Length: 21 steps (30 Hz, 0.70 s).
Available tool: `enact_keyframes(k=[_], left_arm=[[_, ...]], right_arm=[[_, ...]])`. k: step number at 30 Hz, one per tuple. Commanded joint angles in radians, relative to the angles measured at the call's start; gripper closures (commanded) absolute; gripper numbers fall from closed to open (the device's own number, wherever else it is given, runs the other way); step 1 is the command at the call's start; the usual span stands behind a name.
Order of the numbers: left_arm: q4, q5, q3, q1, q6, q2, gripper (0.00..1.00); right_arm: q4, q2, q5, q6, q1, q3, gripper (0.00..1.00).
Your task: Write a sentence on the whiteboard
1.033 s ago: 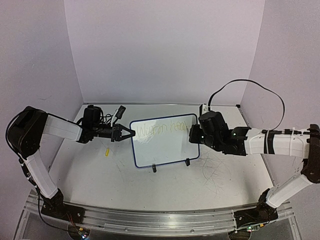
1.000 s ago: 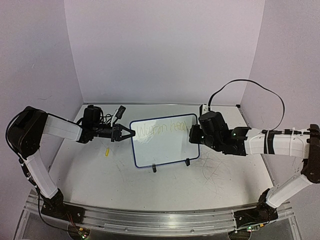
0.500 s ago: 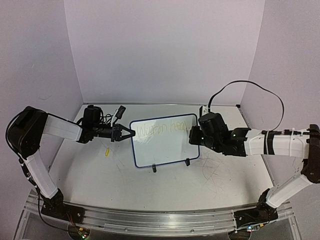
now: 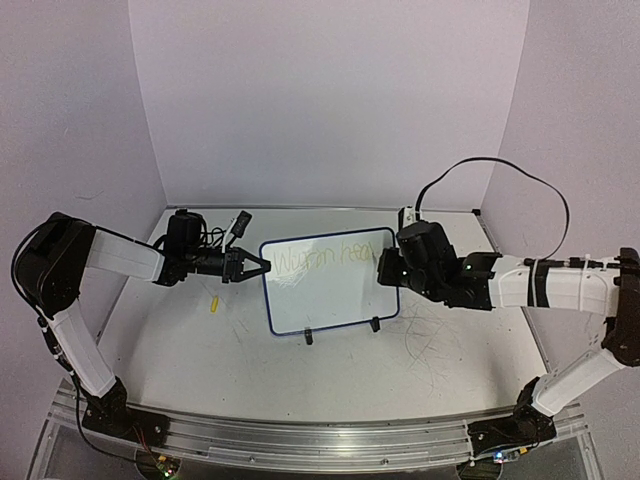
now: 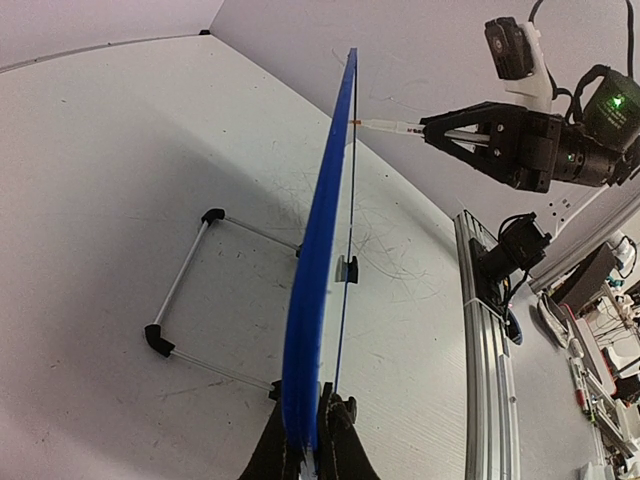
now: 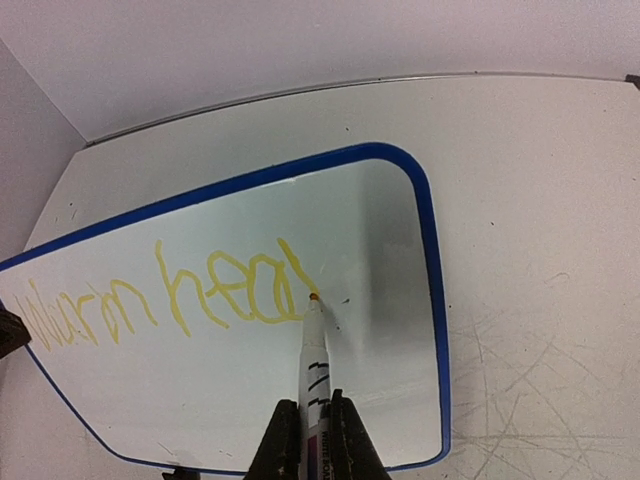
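Observation:
The whiteboard (image 4: 330,300), white with a thin blue frame, stands tilted on two black feet at mid table. My left gripper (image 4: 262,266) is shut on its left edge; the left wrist view shows the frame (image 5: 318,300) edge-on between the fingers (image 5: 338,440). My right gripper (image 6: 309,415) is shut on a white marker (image 6: 315,350), whose orange tip touches the board (image 6: 390,240) at the end of the writing. The sentence (image 6: 200,290) is one line of yellow letters, two words, the second ending in a slanted stroke at the tip. From above, the right gripper (image 4: 384,264) sits at the board's right edge.
A small yellow cap (image 4: 213,304) lies on the table left of the board. A wire stand (image 5: 185,290) props the board from behind. Grey scribbles (image 4: 430,345) mark the tabletop at the right. The metal rail (image 4: 300,440) runs along the near edge.
My right gripper has shifted slightly up and left with the marker against the board. The left arm and the board have not moved.

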Motion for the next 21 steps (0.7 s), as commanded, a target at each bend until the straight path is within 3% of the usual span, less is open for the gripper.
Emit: enact_keyframes(k=[1,15,21], left_arm=[[-0.052,-0.126,0.017,-0.003,0.069,0.009,1.00],[-0.053,-0.127,0.016,-0.002,0.072,0.009,1.00],[-0.054,-0.126,0.015,-0.002,0.072,0.010,1.00]], right_arm=[[0.013,0.019,0.048,-0.029,-0.003,0.060,1.00],[0.013,-0.007,0.113,-0.012,-0.006,0.056,1.00],[0.121,-0.080,0.010,-0.085,-0.005,-0.004,1.00]])
